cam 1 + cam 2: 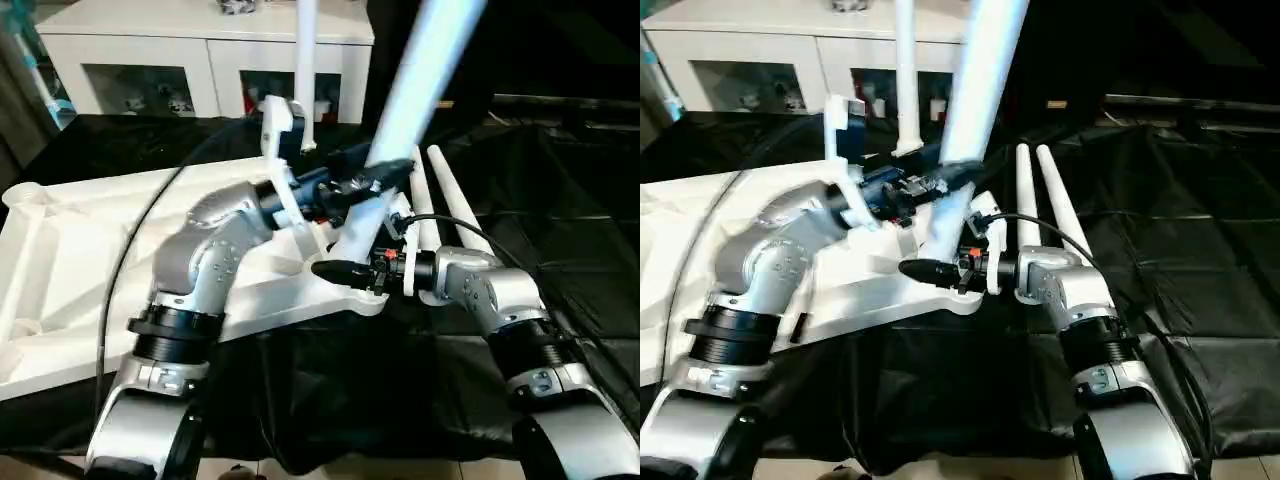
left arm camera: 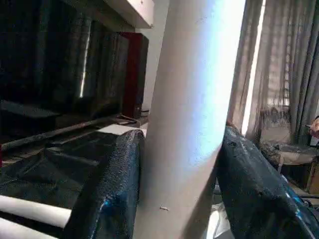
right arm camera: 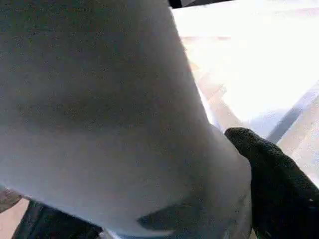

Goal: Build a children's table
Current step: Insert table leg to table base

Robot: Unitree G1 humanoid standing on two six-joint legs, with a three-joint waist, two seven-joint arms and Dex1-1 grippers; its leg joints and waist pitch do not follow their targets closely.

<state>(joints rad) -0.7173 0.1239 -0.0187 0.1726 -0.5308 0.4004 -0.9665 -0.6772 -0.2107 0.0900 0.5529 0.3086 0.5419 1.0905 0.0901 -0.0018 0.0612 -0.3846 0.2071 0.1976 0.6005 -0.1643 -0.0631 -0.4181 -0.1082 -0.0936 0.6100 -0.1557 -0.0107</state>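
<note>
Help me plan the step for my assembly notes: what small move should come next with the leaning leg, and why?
Probably tip the leg upright and press it down. It leans over the tabletop's near corner socket, with the left gripper around its shaft and the right gripper at its base, so it does not look seated.

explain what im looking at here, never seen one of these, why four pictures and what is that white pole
A humanoid robot is building a children's table. The two wide pictures come from cameras in its head, looking down over its silver arms; the two close-ups come from cameras on its wrists. The tabletop lies upside down on a black-draped surface. The white pole is a table leg, leaning with its foot at a corner socket. The left gripper has a black finger on each side of it, and the right gripper is against its base. Another leg already stands upright, and two spare legs lie beside the tabletop.
</note>
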